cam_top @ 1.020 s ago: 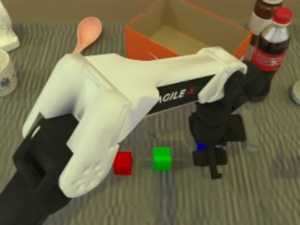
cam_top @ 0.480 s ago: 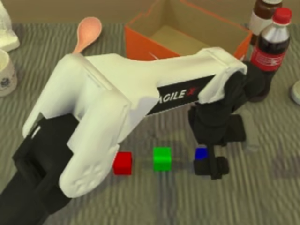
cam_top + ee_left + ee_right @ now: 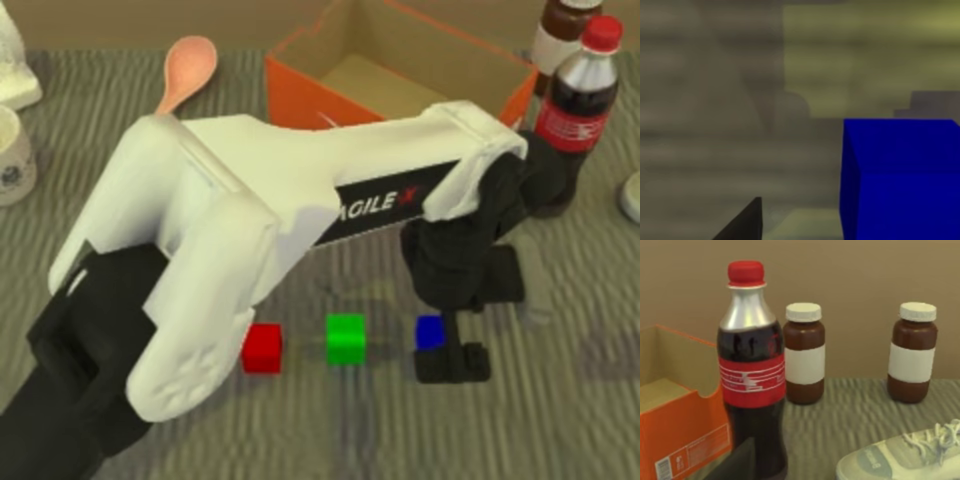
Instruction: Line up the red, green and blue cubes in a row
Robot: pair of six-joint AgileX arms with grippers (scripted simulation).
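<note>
Black and spread apart, the fingers of the left claw [image 3: 452, 362] stood just right of the blue cube [image 3: 430, 331], gripping nothing; the cube sat free on the bench [image 3: 560, 400], and the left wrist view showed it close up [image 3: 900, 177] with one dark fingertip [image 3: 742, 222] off to its side. Lower centre of the top view, the red cube [image 3: 263, 348], the green cube [image 3: 346, 338] and the blue one lay in a left-to-right row, apart from each other, the blue sitting slightly higher in the frame than its neighbours. The row looked as good as made.

The risk from here seemed to be the withdrawal: with a finger so near the blue cube, a sideways swing rather than a straight lift could clip it and knock the line crooked.

Beyond the arm, at upper centre, an open orange box [image 3: 300, 95] showed nothing inside. A cola bottle [image 3: 580, 100] with dark drink stood at upper right, a brown jar [image 3: 560, 30] behind it; a pink spoon [image 3: 185, 70] lay upper left. The right claw showed only a dark fingertip, in the right wrist view.
</note>
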